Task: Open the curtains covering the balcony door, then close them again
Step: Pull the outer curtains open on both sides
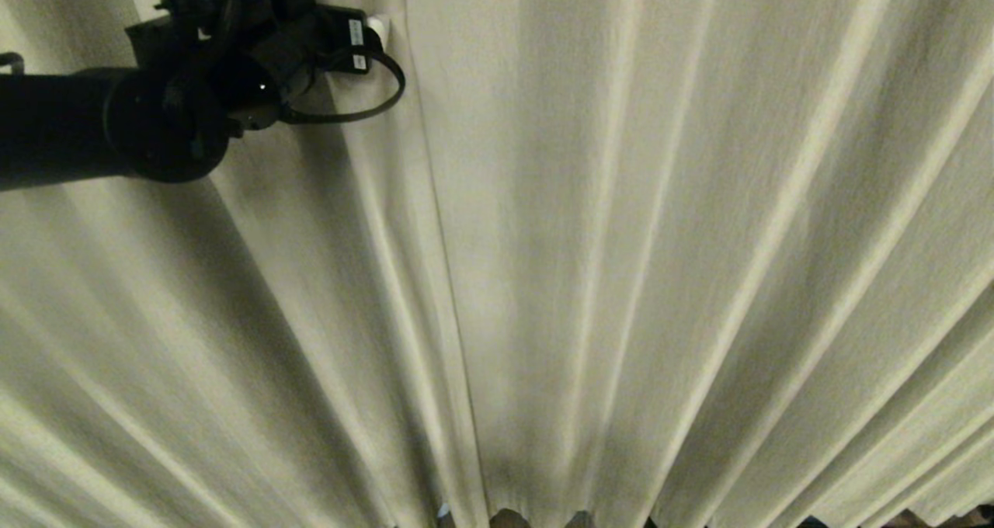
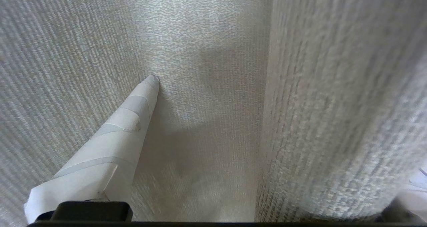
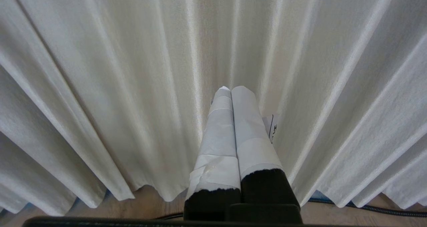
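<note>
Curtains of thick cream-beige cloth fill the whole head view, drawn shut in long vertical pleats that draw together toward the hem, so nothing behind them can be seen. The weave is coarse and ribbed, matte, with soft rounded folds. Along the bottom edge the scalloped hem hangs just above a wooden floor, and a dark braided cable lies on that floor just under the hem.

Raised at the upper left of the head view, the left gripper presses its white-taped tip against the cloth beside a seam where two panels meet. In the left wrist view its jaws stand wide apart: one taped finger touches the flat fabric with its point, a bulging fold lies between the fingers, and the other finger is barely visible past that fold. Nothing is pinched yet.

Low down, the right gripper points at the pleats near the hem, its two taped fingers pressed together with nothing between them, close to the cloth; contact cannot be told.
</note>
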{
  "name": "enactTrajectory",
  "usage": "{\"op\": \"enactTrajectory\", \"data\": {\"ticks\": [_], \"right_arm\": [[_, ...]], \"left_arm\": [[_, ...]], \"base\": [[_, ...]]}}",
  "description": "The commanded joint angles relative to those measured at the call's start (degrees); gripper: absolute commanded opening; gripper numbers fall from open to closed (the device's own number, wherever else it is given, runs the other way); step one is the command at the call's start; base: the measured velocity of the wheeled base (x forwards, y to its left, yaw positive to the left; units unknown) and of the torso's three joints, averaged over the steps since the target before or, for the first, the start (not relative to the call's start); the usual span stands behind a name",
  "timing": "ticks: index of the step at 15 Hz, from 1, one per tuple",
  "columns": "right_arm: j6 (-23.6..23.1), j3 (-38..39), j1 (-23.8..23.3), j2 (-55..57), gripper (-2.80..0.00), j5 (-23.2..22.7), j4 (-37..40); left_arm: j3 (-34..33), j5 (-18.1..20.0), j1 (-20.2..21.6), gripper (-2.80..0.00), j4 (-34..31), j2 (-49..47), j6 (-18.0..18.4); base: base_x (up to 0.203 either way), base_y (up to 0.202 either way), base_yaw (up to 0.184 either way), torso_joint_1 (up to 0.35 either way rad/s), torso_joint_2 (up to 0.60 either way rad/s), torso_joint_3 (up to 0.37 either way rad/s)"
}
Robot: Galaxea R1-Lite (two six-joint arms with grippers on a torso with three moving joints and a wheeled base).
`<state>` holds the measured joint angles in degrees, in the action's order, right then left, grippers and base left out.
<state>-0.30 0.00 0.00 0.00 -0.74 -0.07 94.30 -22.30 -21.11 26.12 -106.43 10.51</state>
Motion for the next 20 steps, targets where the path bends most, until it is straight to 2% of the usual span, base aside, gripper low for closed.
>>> {"op": "enactTrajectory", "data": {"ticks": [1, 8, 20], "right_arm": [[-0.05, 0.0, 0.0, 0.0, -2.8, -0.05, -0.01], [-0.05, 0.0, 0.0, 0.0, -2.8, -0.05, -0.01], [-0.05, 0.0, 0.0, 0.0, -2.8, -0.05, -0.01]], "left_arm": [[-0.33, -0.19, 0.35, 0.0, 0.15, 1.33, -0.03], [-7.47, -1.34, 3.59, 0.0, 0.24, 6.99, -0.39], [-7.44, -1.26, 2.52, 0.0, 0.55, 6.62, -1.56]], "base": [[0.0, 0.0, 0.0, 0.0, 0.0, 0.0], [0.0, 0.0, 0.0, 0.0, 0.0, 0.0], [0.0, 0.0, 0.0, 0.0, 0.0, 0.0]]}}
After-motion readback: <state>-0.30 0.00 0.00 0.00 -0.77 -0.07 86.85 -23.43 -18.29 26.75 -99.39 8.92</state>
